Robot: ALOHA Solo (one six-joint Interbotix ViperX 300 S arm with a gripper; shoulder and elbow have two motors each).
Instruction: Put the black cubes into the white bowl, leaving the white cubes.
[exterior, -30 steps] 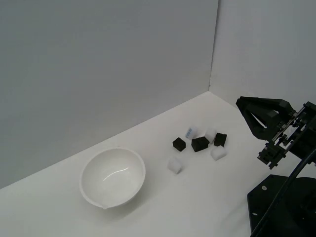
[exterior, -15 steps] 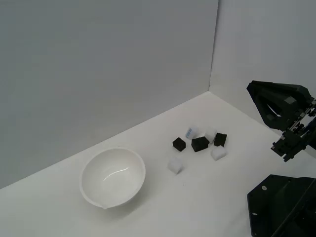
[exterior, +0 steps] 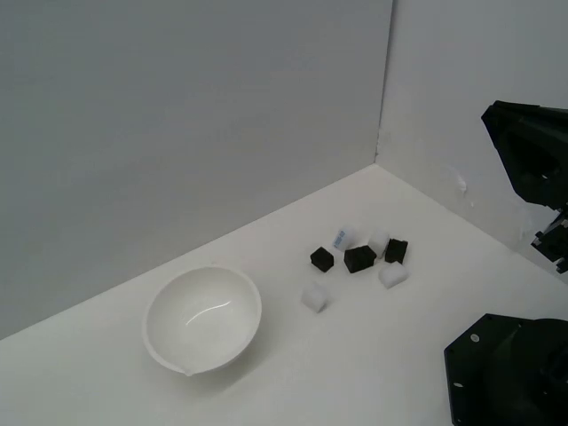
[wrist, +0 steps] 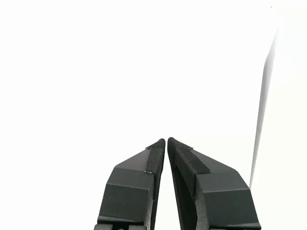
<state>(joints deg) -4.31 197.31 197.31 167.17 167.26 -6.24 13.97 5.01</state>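
Three black cubes (exterior: 321, 258) (exterior: 359, 258) (exterior: 396, 250) sit in a loose cluster on the white table, mixed with several white cubes (exterior: 314, 297) (exterior: 392, 275) (exterior: 379, 240); one white cube (exterior: 343, 238) has a bluish mark. The white bowl (exterior: 156, 335) stands at the exterior view's left of the cluster, and nothing shows inside it. My gripper (exterior: 489, 116) hangs high at the exterior view's right edge, well above and away from the cubes. In the wrist view its fingers (wrist: 156, 158) meet at the tips, shut on nothing, against plain white.
The arm's black base (exterior: 506, 373) fills the lower corner at the exterior view's right. Grey walls meet in a corner (exterior: 383, 133) behind the cubes.
The gripper has risen and pulled back toward the exterior view's right, away from the cubes. The cubes and bowl have not moved.
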